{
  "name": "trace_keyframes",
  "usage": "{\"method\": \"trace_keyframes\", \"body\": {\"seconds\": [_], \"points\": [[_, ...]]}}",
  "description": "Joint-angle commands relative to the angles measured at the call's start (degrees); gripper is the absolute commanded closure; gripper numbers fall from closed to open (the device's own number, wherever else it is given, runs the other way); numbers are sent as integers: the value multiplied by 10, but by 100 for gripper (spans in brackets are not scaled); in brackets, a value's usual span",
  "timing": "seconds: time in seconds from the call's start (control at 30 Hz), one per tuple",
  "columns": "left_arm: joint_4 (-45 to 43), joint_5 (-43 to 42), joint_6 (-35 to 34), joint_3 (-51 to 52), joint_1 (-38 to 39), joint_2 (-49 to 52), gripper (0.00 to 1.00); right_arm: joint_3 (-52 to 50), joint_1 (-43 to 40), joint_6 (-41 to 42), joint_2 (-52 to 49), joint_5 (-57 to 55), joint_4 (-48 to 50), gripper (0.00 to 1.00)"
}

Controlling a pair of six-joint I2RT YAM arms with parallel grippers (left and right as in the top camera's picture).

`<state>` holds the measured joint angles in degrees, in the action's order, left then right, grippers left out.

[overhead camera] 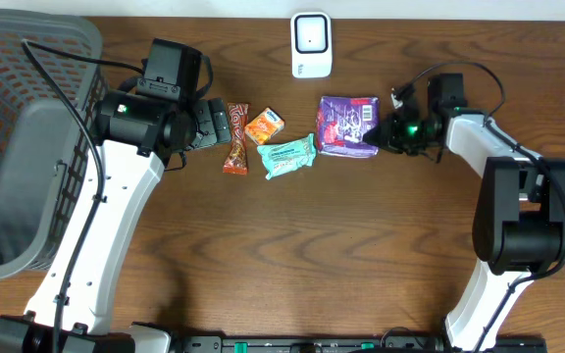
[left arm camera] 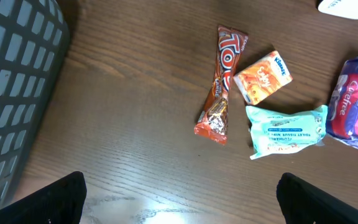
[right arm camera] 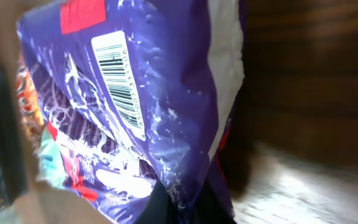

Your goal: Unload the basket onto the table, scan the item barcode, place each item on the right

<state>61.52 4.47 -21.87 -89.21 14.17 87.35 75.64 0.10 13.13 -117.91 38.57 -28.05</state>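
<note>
The purple packet [overhead camera: 348, 126] lies at the far middle of the table, its right edge pinched in the right gripper [overhead camera: 388, 131] — jaws pressed together on the wrapper, barcode [right arm camera: 120, 74] facing the wrist camera. Crowding its left side are a teal tissue pack [overhead camera: 287, 156], an orange box [overhead camera: 264, 126] and a chocolate bar [overhead camera: 235, 138]. The left gripper [overhead camera: 212, 123] hangs beside them, spread wide. A white scanner [overhead camera: 311, 44] sits apart at the far edge. Bare brown wooden table [overhead camera: 361, 245] lies open on the near side — a grey basket [overhead camera: 18, 59] fills the left end.
</note>
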Motion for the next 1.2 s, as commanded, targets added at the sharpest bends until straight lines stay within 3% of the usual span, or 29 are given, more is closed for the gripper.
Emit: {"method": "trace_keyframes", "body": {"seconds": [0.0, 0.27, 0.53, 0.7, 0.87, 0.9, 0.93, 1.0, 1.03, 1.17], "points": [[2, 6, 2, 1, -1, -1, 2, 68, 2, -14, 25, -153, -71, 99], [2, 6, 2, 1, -1, -1, 2, 184, 60, -20, 51, -542, -235, 99], [2, 6, 2, 1, -1, -1, 2, 173, 163, 2, 41, -861, -260, 99], [2, 6, 2, 1, -1, -1, 2, 168, 203, 21, 7, -841, -257, 99], [2, 6, 2, 1, -1, -1, 2, 169, 246, 38, -2, -630, -206, 99], [2, 6, 2, 1, -1, -1, 2, 172, 252, 45, -2, -596, -191, 92], [2, 6, 2, 1, -1, -1, 2, 174, 256, 48, -2, -578, -183, 79], [2, 6, 2, 1, -1, -1, 2, 183, 262, 57, -2, -528, -164, 41], [2, 6, 2, 1, -1, -1, 2, 191, 262, 60, -1, -507, -163, 27], [2, 6, 2, 1, -1, -1, 2, 259, 243, 66, -1, -452, -215, 9]]}}
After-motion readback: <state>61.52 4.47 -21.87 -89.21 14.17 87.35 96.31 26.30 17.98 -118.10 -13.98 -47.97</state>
